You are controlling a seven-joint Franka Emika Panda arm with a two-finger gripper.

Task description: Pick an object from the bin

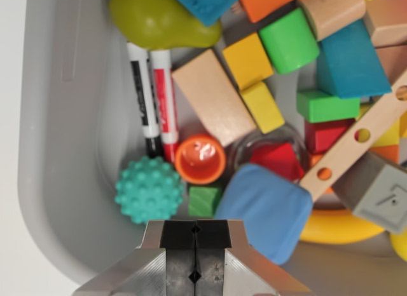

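A: What is the bin (70, 150) made of?
B: Smooth grey plastic with a dull sheen. The gripper (195, 235) at six o'clock looks like brushed metal, finely ridged, with matt black pads.
A: And the blocks?
B: Wood. The long tan block (213, 96) near the centre is bare and matt; the holed strip (359, 137) at three o'clock is unpainted too. The yellow blocks (254, 70) and green cylinder (289, 40) carry smooth matt paint.
A: Anything shiny?
B: The orange cup (200, 158) is glossy plastic with highlights, and the green pear (159, 20) at twelve o'clock has a soft sheen.
A: The ball?
B: The teal ball (149, 189) looks rubbery and knobbly. The blue pad (267, 210) looks soft and matt.
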